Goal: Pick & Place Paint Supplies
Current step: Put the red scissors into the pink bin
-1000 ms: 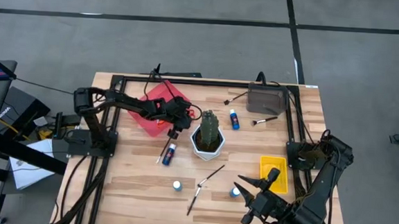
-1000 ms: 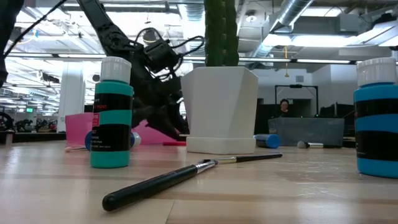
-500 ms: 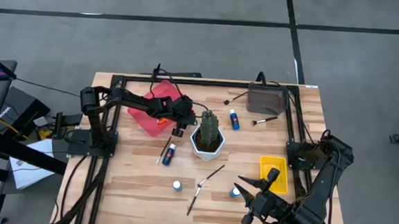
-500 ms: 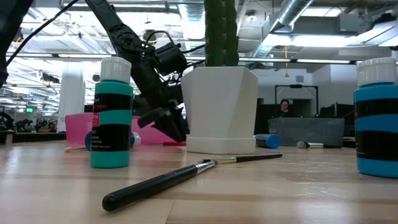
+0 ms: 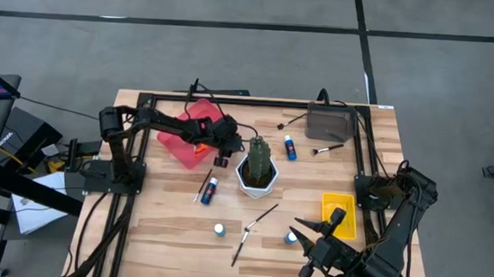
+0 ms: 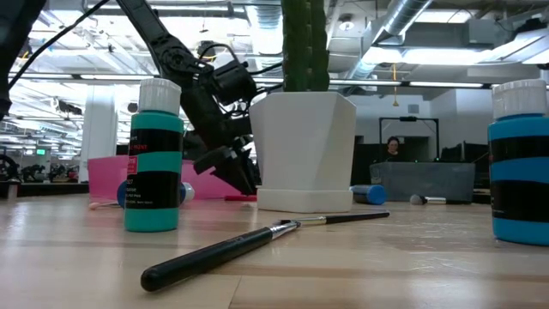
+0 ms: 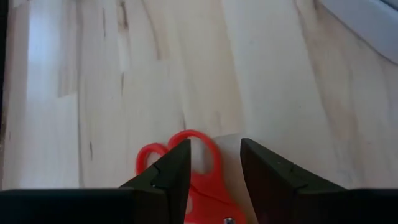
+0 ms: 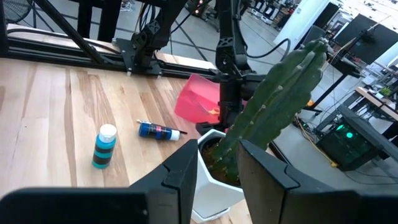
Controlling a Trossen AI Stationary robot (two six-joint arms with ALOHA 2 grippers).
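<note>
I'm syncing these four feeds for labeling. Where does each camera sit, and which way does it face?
High: overhead, straight down; both arms, cactus.
Low: table height, level across; left arm behind upright paint bottle.
Left wrist: looks past the left gripper, whose jaws straddle the scissors.
Right wrist: past the right gripper toward the left arm.
Shared: the high, low and right wrist views all show the cactus.

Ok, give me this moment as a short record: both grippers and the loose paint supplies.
left gripper: closed on orange scissors, between pink tray and cactus pot
right gripper: open, empty, beside yellow tray
paint bottles: four on the table, two lying, two upright
brushes: loose on the table
</note>
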